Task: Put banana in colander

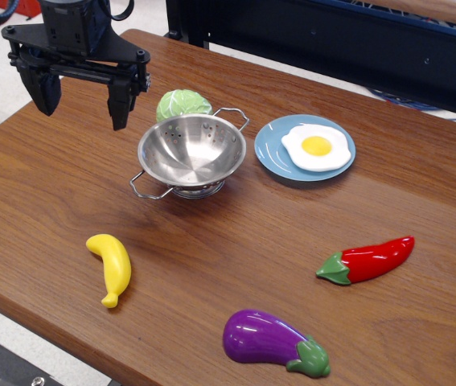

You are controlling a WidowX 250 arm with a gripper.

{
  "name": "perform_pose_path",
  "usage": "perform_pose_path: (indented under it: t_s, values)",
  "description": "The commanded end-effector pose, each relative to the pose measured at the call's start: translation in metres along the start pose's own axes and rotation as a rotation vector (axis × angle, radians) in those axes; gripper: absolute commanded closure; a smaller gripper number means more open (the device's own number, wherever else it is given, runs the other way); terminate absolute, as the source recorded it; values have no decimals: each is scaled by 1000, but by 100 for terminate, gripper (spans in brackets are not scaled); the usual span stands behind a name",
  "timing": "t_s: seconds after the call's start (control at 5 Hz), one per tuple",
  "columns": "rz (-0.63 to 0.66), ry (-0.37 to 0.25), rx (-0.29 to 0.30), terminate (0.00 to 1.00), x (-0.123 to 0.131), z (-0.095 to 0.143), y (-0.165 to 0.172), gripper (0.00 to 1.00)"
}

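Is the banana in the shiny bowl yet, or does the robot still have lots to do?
Not yet. Nothing looks done: the banana lies on the wooden table, apart from the colander, which is empty. The gripper hangs open in the air to the left of the colander, holding nothing. Still left: go down to the banana, grab it, lift it and drop it in the colander.

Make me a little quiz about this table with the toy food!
1. True or false: the banana already lies inside the colander.
2. What sits on the blue plate? A) fried egg B) chili pepper C) eggplant
3. Fill in: the gripper hangs above the table with its fingers ____ and holding nothing.

Key: 1 false, the banana lies on the table nearer the front edge; 2 A, the fried egg; 3 open.
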State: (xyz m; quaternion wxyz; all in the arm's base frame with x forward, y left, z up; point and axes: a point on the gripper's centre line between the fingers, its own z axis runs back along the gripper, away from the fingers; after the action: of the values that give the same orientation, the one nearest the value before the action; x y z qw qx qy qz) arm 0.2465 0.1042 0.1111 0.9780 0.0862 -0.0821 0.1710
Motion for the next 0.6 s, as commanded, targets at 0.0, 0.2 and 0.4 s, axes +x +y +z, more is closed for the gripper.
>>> perform_pose_path:
  t_s: [0.0,0.2,0.4]
  values:
    - [0,0,0,0,0,0,0,0]
    - [-48,57,-29,0,-25,-9,-13,0]
    - [-17,71,-70,0,-54,-19,-30,0]
